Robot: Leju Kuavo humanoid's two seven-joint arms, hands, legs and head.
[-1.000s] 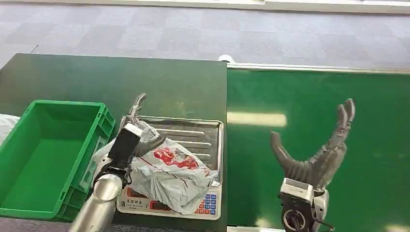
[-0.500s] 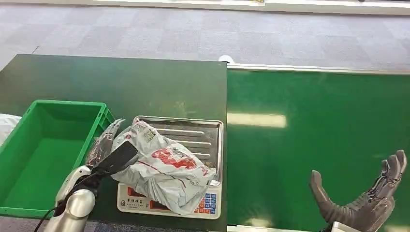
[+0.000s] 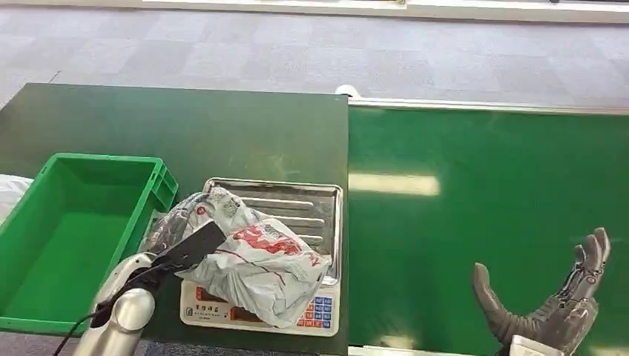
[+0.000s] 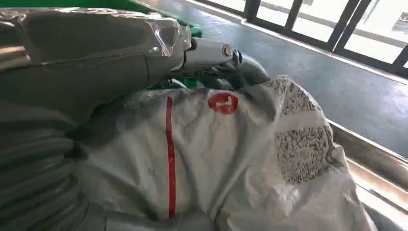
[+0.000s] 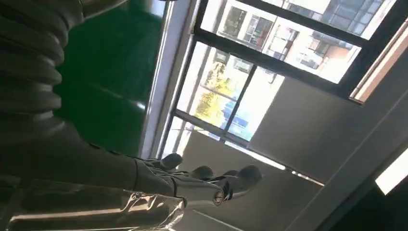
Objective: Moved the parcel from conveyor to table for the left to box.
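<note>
Your parcel is lying on the steel tray of a weighing scale on the dark green counter, near the counter's front edge. It is a crumpled grey-white plastic mailer with red printing and a speckled label; the left wrist view is showing a thin red stripe and a red round mark on its skin. One corner is drooping over the front of the scale and hiding part of the display, beside the blue keypad. Your left hand is pressing against the parcel's left end, fingers wrapping around it, so it is gripping the bag. A green crate is sitting just left of the scale, its near wall almost touching the scale and the hand. Your right hand is hovering open, fingers spread, over the bright green conveyor, holding nothing.
</note>
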